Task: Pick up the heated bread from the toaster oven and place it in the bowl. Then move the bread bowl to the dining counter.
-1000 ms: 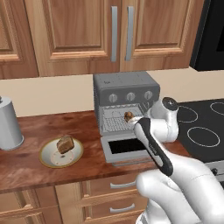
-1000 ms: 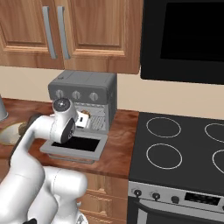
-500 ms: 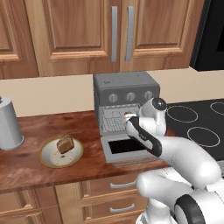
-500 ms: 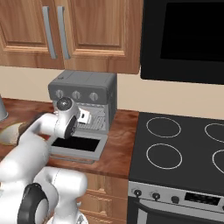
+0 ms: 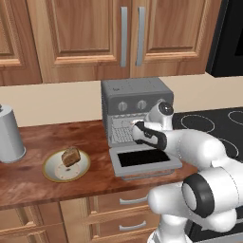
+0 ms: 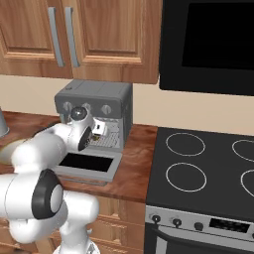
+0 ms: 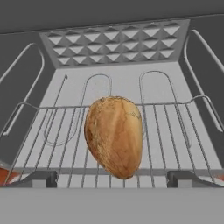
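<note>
Toaster oven [image 5: 136, 111] on the worktop from the left, door dropped, gripper [image 5: 135, 127] at its mouth, bowl [image 5: 67, 165] well aside, from the right gripper [image 6: 98, 132] inside the opening, hand view, jaws wide apart, heated bread [image 7: 114, 135] on the rack.

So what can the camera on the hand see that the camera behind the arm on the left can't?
The hand view looks inside the toaster oven: the golden-brown roll lies on the wire rack, with the ribbed back wall behind. The left base view adds the bowl holding a darker bread chunk, a grey canister, the cabinets and the stovetop. Both show the oven and its rack.
</note>
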### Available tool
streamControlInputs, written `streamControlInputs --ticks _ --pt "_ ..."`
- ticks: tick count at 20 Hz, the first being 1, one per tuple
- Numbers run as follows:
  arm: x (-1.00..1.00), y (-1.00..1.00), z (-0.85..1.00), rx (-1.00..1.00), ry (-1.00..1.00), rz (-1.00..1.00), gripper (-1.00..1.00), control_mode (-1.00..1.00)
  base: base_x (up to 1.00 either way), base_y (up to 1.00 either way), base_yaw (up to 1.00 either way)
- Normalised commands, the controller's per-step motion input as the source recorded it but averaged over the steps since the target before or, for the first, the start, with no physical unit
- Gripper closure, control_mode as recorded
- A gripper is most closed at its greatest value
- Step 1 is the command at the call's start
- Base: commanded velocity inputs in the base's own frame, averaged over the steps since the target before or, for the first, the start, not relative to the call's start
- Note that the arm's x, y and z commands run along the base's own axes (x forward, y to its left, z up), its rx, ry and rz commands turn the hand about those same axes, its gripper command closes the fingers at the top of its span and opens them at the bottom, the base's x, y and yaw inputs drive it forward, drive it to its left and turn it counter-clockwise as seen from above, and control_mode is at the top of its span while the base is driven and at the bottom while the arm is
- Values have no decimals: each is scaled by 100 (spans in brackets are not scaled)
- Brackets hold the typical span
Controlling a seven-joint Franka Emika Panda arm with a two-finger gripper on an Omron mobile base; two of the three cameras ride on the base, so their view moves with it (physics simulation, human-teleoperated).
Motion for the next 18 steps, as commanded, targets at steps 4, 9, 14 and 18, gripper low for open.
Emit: streamControlInputs --ticks 4,9,14,18 --pt "30 0 -26 -3 0 0 -100 -100 0 0 0" --pt "29 0 -25 -4 0 0 -100 -100 0 0 0" --pt "19 0 -25 -3 0 0 100 -100 0 0 0" --pt "6 0 -3 0 1 0 100 -100 0 0 0"
